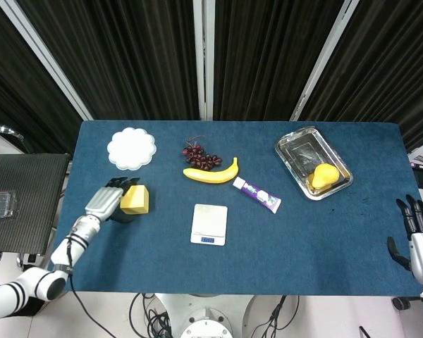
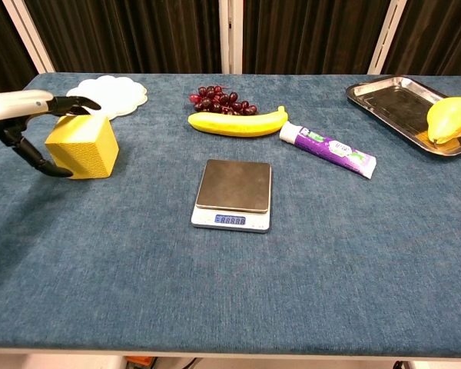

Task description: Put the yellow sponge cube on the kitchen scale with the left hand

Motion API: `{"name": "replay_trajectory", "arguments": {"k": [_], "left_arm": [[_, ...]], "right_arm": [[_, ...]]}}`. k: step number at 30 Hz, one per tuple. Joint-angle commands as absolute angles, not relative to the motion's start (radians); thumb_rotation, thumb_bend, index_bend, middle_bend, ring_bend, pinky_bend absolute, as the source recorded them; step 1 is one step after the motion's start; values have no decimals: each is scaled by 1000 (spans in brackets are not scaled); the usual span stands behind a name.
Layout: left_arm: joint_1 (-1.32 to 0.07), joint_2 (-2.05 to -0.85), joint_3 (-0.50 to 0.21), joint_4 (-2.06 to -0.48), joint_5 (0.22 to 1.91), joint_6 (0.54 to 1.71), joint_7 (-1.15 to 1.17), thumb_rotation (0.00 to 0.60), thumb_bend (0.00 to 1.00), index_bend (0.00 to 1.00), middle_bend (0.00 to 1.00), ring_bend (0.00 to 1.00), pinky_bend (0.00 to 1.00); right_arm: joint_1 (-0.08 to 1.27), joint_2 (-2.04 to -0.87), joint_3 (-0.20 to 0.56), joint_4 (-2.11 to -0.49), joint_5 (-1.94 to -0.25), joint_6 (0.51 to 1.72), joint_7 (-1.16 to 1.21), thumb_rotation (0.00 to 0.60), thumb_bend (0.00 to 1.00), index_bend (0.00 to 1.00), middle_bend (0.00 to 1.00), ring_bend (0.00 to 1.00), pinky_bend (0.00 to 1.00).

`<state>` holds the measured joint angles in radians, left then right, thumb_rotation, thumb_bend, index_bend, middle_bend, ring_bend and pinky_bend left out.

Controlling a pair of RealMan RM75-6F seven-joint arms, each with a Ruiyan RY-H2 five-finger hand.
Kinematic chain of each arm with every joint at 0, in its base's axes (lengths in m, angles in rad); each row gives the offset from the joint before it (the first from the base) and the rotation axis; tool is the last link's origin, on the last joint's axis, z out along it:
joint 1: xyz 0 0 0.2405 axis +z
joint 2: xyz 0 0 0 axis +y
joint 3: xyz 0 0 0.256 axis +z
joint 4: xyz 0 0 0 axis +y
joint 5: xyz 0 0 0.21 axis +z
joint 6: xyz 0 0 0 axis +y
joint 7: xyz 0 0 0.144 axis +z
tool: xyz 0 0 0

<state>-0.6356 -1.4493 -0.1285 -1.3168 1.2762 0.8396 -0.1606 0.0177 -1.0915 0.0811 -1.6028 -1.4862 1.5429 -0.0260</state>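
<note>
The yellow sponge cube sat on the blue bench towards its left side, nearer than the white scalloped plate and well to the left of the kitchen scale, whose platform was bare. The cube looked as broad as it was long, so no axis favoured one approach over another. The left hand was pressed up against the cube's left face, arriving from the left edge of the bench with the forearm trailing back towards the near-left corner. In the chest view its fingers reached over the top far edge of the cube while the thumb curved round low at the near-left corner, both apparently touching the sponge; I judged it a grasp closing round the cube, though the cube was resting flat on the cloth, not lifted. From there the scale lay to the right and slightly nearer. The right hand hung off the far right edge of the bench, fingers apart and holding nothing, much farther from the cube.
</note>
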Motion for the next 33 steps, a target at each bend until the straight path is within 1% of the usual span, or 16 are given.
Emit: {"name": "replay_trajectory", "arguments": {"k": [1,3,4,7,9,13,17,24,33], "left_arm": [[-628,-1484,-147,-1299,1262,875,-176,600,155,296,370,70,90],[-623,-1505,-157,-1284,1264,905,-180,600,163,380,455,143,135],[-621,-1516,-162,-1280,1267,922,-181,600,172,434,506,190,173],[-618,-1518,-170,-1308,1280,946,-196,600,189,510,574,263,251],[-622,-1500,-175,-1365,1293,951,-207,600,189,530,591,289,268],[-651,-1459,-181,-1521,1323,935,-174,600,185,540,595,296,258],[-681,-1498,-181,-1599,1338,939,-99,600,185,538,593,297,255],[-729,-1624,-199,-1557,1294,942,3,600,185,535,586,296,255],[-787,-1704,-236,-1483,1212,904,71,600,189,527,579,295,238]], "right_arm": [[18,-1091,83,-1601,-1485,1543,-22,600,350,0,0,0,0],[17,-1090,83,-1598,-1483,1543,-17,600,350,0,0,0,0],[17,-1090,83,-1596,-1482,1542,-15,600,350,0,0,0,0],[17,-1092,83,-1588,-1476,1537,-10,600,351,0,0,0,0],[19,-1094,84,-1583,-1473,1532,-6,600,351,0,0,0,0],[22,-1099,89,-1576,-1476,1536,4,600,353,0,0,0,0],[21,-1102,94,-1575,-1481,1550,12,600,352,0,0,0,0],[13,-1112,95,-1543,-1484,1566,41,600,355,0,0,0,0],[20,-1124,101,-1509,-1475,1553,75,600,356,0,0,0,0]]}}
